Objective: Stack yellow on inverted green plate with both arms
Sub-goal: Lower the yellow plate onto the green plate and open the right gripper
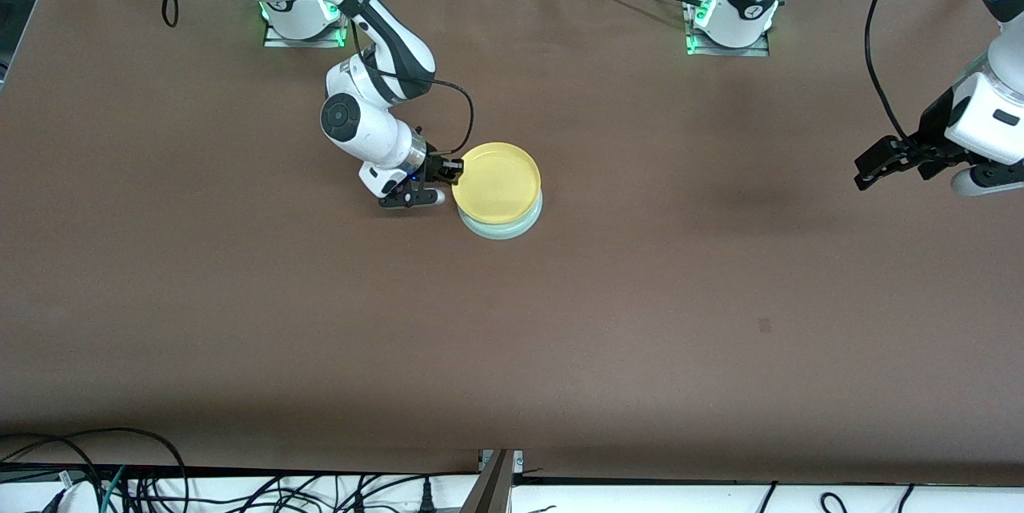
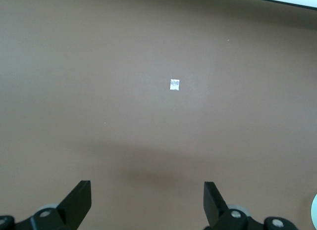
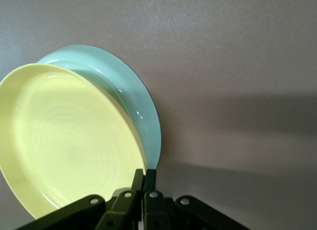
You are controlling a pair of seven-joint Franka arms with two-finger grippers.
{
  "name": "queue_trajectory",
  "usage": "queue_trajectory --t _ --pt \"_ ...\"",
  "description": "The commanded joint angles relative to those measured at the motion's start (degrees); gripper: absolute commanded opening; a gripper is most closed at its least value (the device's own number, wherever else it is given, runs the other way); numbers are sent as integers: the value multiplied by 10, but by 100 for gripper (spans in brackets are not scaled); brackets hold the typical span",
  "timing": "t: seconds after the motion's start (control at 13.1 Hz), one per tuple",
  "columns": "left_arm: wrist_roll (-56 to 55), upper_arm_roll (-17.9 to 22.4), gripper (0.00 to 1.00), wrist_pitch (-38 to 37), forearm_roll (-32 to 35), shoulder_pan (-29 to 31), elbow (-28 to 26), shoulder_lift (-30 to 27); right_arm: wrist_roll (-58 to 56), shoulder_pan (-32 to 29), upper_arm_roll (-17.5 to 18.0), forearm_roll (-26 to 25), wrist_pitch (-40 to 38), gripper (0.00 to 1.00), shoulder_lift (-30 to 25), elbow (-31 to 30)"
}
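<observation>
Pinching the small round bright yellow plate by its rim over the inverted pale mint-green plate, the right end effector has only release left, while the left end effector waits unclenched, well apart toward the desk's end.

Brown counter, matte and wide, filling most of the front view. Small darker square mark on it, toward the left arm's end, nearer the front camera; seen as a pale square patch in the left wrist view. Tangle of black cables along the white edge nearest the front camera. Metal bracket at that edge's middle.
</observation>
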Motion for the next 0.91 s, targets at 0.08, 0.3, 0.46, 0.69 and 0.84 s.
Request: queue_trajectory --t 0.08,0.3,0.46,0.69,0.84 --pt "14 -5 100 -16 -5 7 20 10 22 16 -3 10 11 0 13 15" --pt "13 -5 100 -16 -5 7 20 11 22 19 -5 9 11 0 19 22" --pt "13 -5 100 -15 -5 7 20 11 22 19 -7 8 11 0 22 22" --pt "13 -5 100 -15 -6 7 20 11 21 15 -12 5 11 0 22 23" --pt "13 -5 100 -15 -7 7 21 15 21 16 -16 5 11 0 22 26"
